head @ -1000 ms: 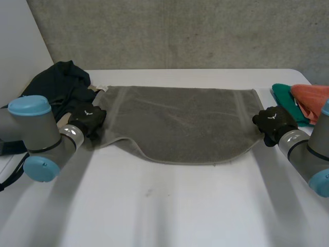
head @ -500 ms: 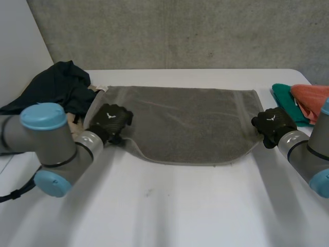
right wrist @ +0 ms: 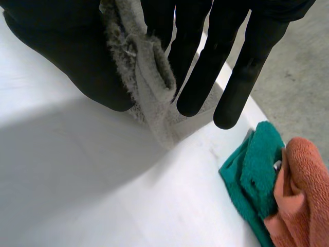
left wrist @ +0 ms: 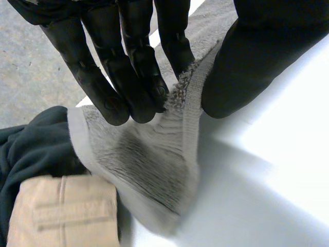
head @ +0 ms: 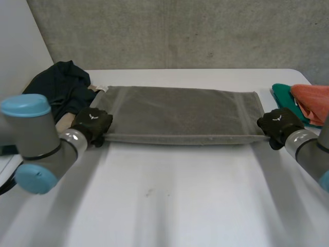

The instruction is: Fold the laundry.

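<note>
Surface: white table [head: 169, 206] in front of a grey concrete wall [head: 180, 31]
Towel: grey towel [head: 180, 113] lies across the table's far half, its near edge pulled into a straight line between the two hands
Left hand: left hand [head: 91, 125] is at the towel's near left corner, its fingers [left wrist: 128, 72] and thumb pinching the hem
Right hand: right hand [head: 279, 125] is at the near right corner, thumb and fingers nipping a bunched fold of towel
Markings: small white emblem on the back of each hand, too small to read
Left side: dark garment [head: 59, 85] heaped just beside the towel, with a tan cloth [left wrist: 61, 211] with stitched seams against it
Right side: green cloth [head: 285, 98] with an orange cloth [head: 311, 100] lying on it
</note>
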Available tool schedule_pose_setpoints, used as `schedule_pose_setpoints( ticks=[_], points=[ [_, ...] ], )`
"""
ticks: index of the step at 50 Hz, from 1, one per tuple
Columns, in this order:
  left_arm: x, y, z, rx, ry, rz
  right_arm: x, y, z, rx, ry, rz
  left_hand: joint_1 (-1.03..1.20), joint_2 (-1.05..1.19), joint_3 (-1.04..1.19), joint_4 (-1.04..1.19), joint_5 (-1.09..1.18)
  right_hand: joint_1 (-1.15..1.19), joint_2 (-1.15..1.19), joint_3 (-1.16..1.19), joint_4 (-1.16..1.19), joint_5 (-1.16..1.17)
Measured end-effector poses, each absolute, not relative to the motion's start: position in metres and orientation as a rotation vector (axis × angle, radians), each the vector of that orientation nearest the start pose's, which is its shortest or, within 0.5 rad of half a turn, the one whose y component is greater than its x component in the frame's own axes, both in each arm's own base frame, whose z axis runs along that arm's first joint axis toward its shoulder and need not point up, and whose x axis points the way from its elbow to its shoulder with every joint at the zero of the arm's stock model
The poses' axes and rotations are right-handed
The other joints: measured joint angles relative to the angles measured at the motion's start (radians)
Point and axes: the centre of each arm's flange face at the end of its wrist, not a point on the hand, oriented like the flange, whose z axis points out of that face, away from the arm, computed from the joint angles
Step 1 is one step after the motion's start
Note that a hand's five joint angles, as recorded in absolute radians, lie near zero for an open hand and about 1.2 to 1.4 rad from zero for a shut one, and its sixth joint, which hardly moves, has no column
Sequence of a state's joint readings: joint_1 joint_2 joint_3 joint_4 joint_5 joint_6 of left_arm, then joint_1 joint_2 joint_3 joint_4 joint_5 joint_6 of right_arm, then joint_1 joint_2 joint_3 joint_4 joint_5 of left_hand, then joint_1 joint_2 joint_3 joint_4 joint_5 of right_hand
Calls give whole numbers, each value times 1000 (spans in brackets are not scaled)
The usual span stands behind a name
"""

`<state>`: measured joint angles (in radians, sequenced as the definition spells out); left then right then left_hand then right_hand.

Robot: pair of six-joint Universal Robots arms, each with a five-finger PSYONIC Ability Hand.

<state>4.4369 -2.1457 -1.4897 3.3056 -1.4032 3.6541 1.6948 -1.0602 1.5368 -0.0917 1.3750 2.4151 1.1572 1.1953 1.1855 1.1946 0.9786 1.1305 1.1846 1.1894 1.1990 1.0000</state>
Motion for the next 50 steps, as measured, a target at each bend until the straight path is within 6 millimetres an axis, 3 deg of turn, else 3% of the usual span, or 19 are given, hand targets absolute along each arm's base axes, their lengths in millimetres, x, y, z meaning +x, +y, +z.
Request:
schedule_pose_setpoints(
  ticks=[5, 11, 15, 19, 22, 30, 36, 42, 45, 48, 50],
  points=[
    [-229, -293, 150, 1163, 2323, -1745, 182, -319, 168, -1410, 2488, -1721, 1, 0, 0, 0, 0, 0, 0, 0, 0, 0],
    [-206, -234, 141, 1339, 2405, -1423, 156, -271, 181, -1641, 2601, -1347, 1, 0, 0, 0, 0, 0, 0, 0, 0, 0],
    [-198, -202, 143, 1472, 2441, -1228, 145, -246, 183, -1798, 2582, -1157, 1, 1, 2, 1, 0, 0, 0, 0, 0, 1],
    [-201, -200, 150, 1532, 2410, -1224, 144, -248, 182, -1838, 2555, -1174, 1, 2, 3, 4, 0, 0, 0, 0, 0, 9],
    [-211, -217, 157, 1541, 2343, -1315, 147, -265, 179, -1774, 2565, -1275, 1, 3, 3, 4, 0, 0, 0, 0, 0, 9],
    [-264, -317, 164, 1475, 2033, -1711, 158, -337, 164, -1411, 2654, -1623, 1, 3, 3, 4, 0, 0, 0, 0, 0, 13],
    [-293, -370, 148, 1437, 1926, -1809, 165, -372, 151, -1320, 2637, -1850, 1, 3, 3, 4, 0, 0, 0, 0, 0, 13],
    [-311, -397, 128, 1432, 1881, -1840, 177, -394, 138, -1303, 2576, -2036, -18, -24, -22, -23, -16, 0, 0, 0, 0, 15],
    [-317, -404, 123, 1428, 1852, -1872, 179, -400, 134, -1289, 2565, -2102, -166, -195, -187, -193, -159, -8, -19, -20, -22, -1],
    [-322, -411, 123, 1411, 1807, -1934, 180, -406, 130, -1258, 2570, -2176, -858, -795, -781, -804, -756, -473, -511, -498, -498, -493],
    [-324, -413, 124, 1399, 1783, -1978, 181, -407, 129, -1239, 2581, -2201, -967, -953, -944, -957, -901, -787, -827, -795, -799, -802]
  ],
)
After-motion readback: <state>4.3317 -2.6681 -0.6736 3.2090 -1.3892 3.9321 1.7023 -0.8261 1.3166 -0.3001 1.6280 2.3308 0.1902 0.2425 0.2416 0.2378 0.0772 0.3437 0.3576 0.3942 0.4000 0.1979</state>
